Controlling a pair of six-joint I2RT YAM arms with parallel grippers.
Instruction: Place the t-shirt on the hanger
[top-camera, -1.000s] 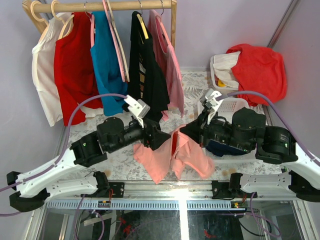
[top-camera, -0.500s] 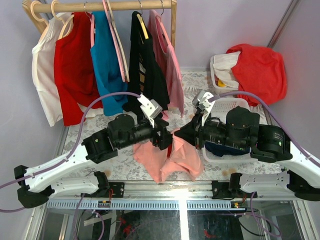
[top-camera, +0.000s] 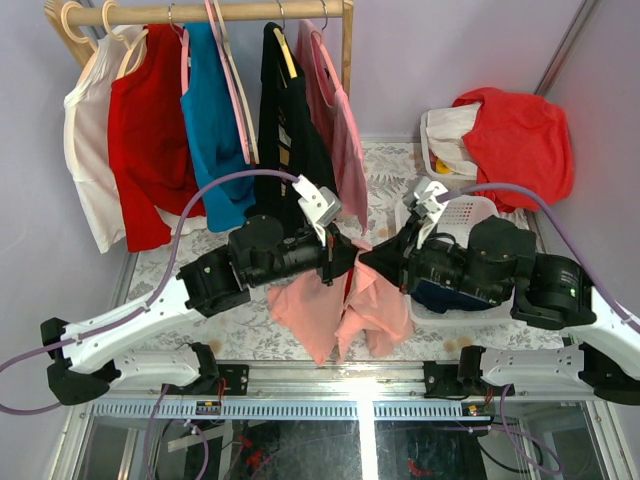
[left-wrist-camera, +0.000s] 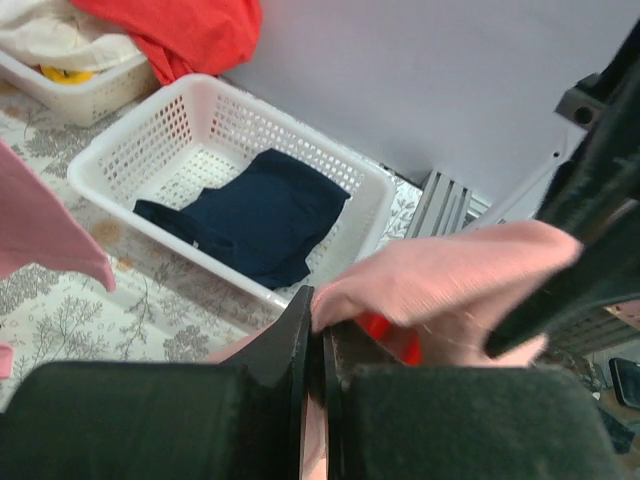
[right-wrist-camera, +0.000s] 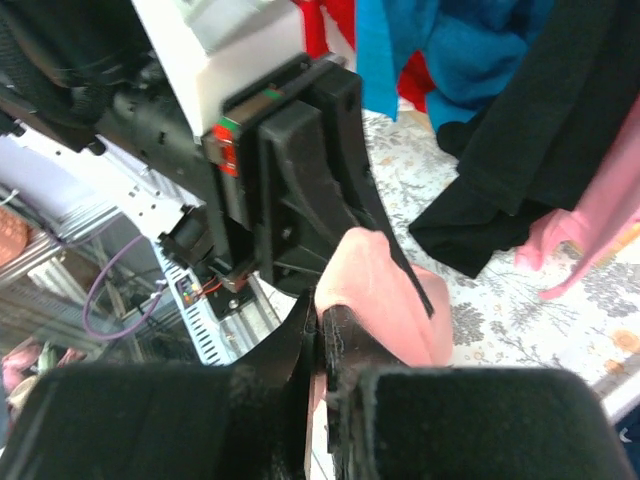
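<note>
The salmon t-shirt (top-camera: 318, 312) hangs limp over the table's near middle, held up at its top by both grippers, which meet tip to tip. My left gripper (top-camera: 348, 262) is shut on a fold of the cloth (left-wrist-camera: 440, 275), pinched at the fingertips (left-wrist-camera: 318, 312). My right gripper (top-camera: 367, 262) is also shut on the t-shirt (right-wrist-camera: 385, 290), with cloth bulging out past its tips (right-wrist-camera: 320, 318). A pale cream hanger (top-camera: 62, 28) hangs at the left end of the wooden rail, far from both grippers.
Red, blue, black and striped pink garments hang on the rail (top-camera: 220, 12) behind the arms. A white basket (left-wrist-camera: 345, 170) with a navy garment sits at the right. Behind it, a second bin (top-camera: 432, 150) holds a bright red shirt (top-camera: 515, 135).
My left gripper moved right toward the right gripper and went from open to shut on the t-shirt's top. The right gripper kept its grip; the cloth now hangs narrower.
</note>
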